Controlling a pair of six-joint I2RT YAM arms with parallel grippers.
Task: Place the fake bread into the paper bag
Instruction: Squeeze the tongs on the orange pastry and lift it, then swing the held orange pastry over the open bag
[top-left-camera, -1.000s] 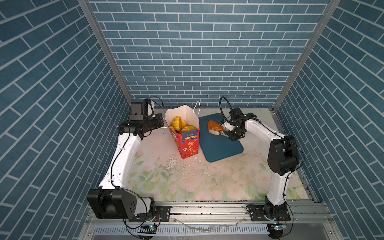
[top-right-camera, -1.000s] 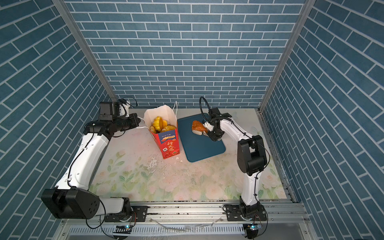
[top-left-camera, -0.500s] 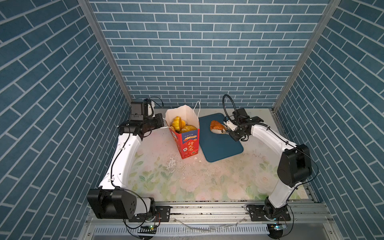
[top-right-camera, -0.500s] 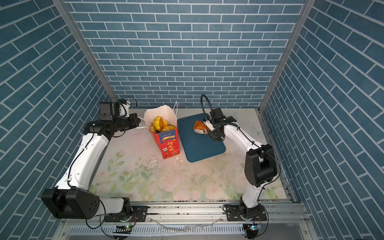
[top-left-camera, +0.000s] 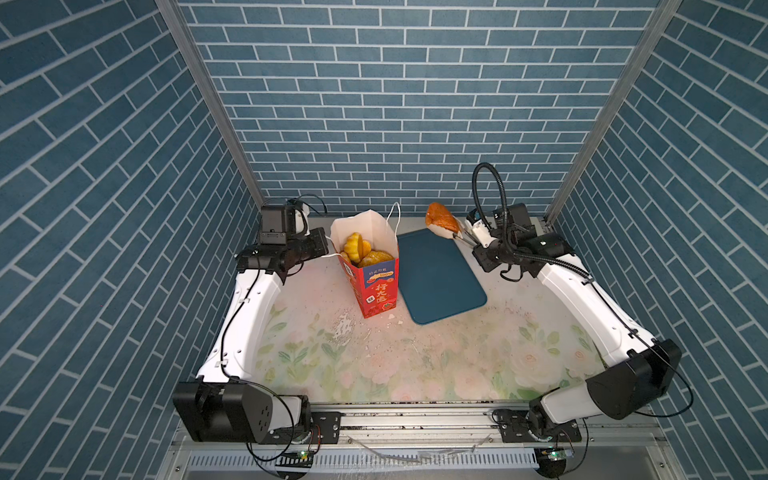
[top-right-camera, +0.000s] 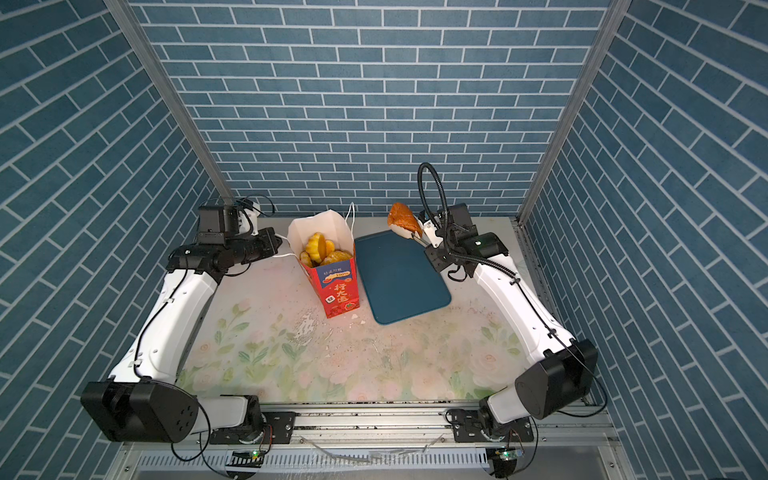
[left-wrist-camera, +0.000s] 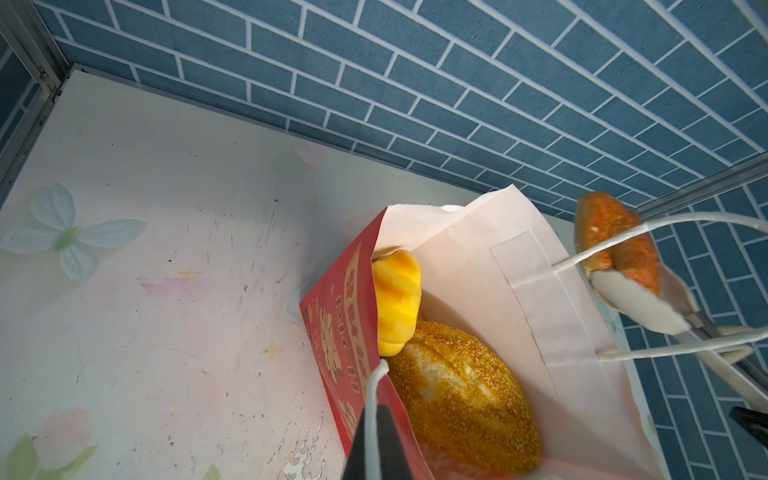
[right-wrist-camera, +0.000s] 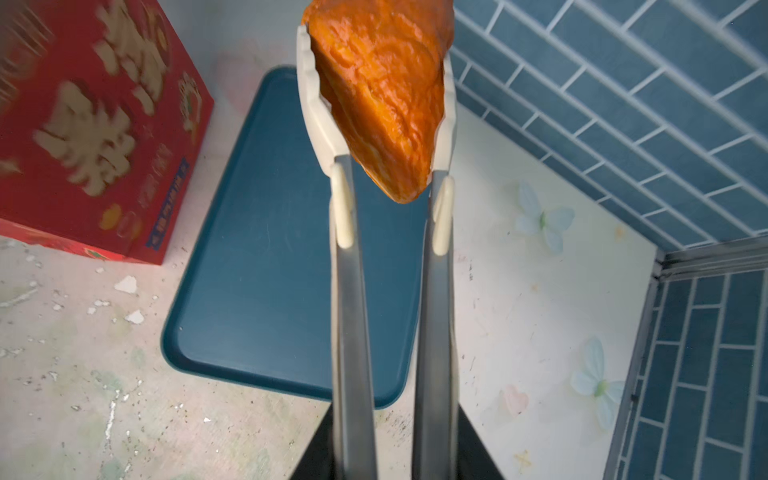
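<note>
The red paper bag (top-left-camera: 376, 286) (top-right-camera: 338, 286) stands upright with golden fake bread (top-left-camera: 359, 249) inside. In the left wrist view a seeded oval loaf (left-wrist-camera: 461, 395) and a yellow ridged bun (left-wrist-camera: 397, 299) lie in it. My left gripper (top-left-camera: 322, 245) (left-wrist-camera: 376, 440) is shut on the bag's white cord handle (left-wrist-camera: 376, 399). My right gripper (top-left-camera: 478, 232) (right-wrist-camera: 395, 457) is shut on metal tongs (right-wrist-camera: 349, 291). Their cream tips clamp a flat reddish-brown pastry (top-left-camera: 441, 216) (top-right-camera: 403, 217) (right-wrist-camera: 386, 91) in the air, over the tray's far end and right of the bag.
A dark teal tray (top-left-camera: 440, 286) (top-right-camera: 403, 282) (right-wrist-camera: 266, 249) lies bare just right of the bag. White crumbs dot the floral mat (top-left-camera: 374, 357) in front of the bag. Blue brick walls close in the back and both sides.
The right arm has lifted the reddish-brown pastry off the tray with the tongs, up and toward the back wall. The left arm and the bag have not moved.
</note>
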